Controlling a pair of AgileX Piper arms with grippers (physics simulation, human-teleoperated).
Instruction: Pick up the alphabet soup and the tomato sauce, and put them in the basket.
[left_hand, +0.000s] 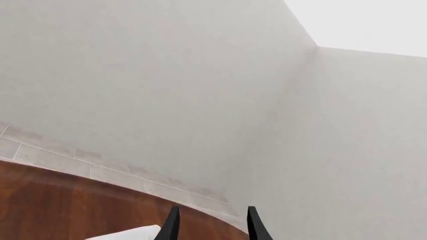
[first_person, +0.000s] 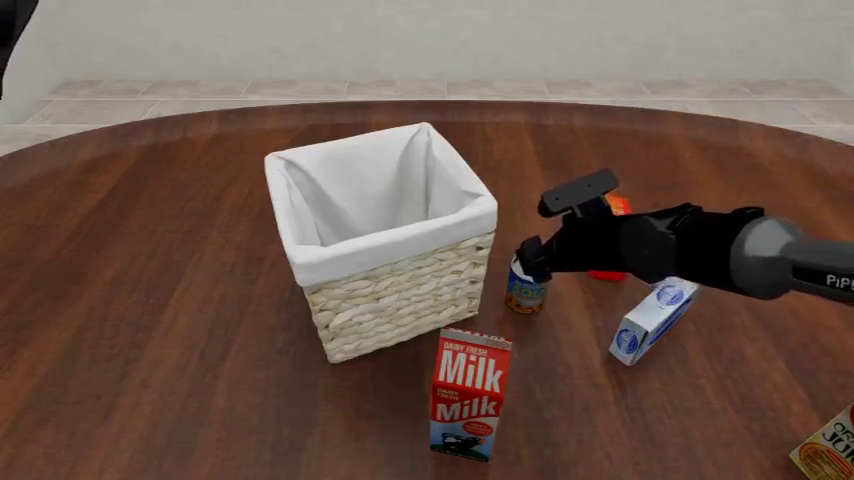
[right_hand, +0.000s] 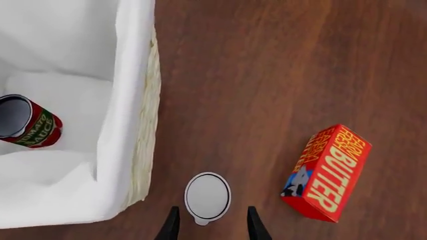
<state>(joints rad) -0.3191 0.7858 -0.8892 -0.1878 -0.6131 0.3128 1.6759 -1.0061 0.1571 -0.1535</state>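
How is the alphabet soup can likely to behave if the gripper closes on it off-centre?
The soup can is a rigid cylinder, so it should not crush. Standing upright, it might tip. Once tipped, it would probably roll.

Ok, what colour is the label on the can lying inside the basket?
Red with a green band: the tomato sauce in the basket, best seen in the right wrist view.

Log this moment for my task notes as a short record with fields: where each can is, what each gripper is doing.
tomato sauce: lying on its side inside the basket
alphabet soup: upright on the table, beside the basket
right gripper: open, above the soup, not gripping
left gripper: open, empty, aimed at the wall
nearby: milk carton, butter box
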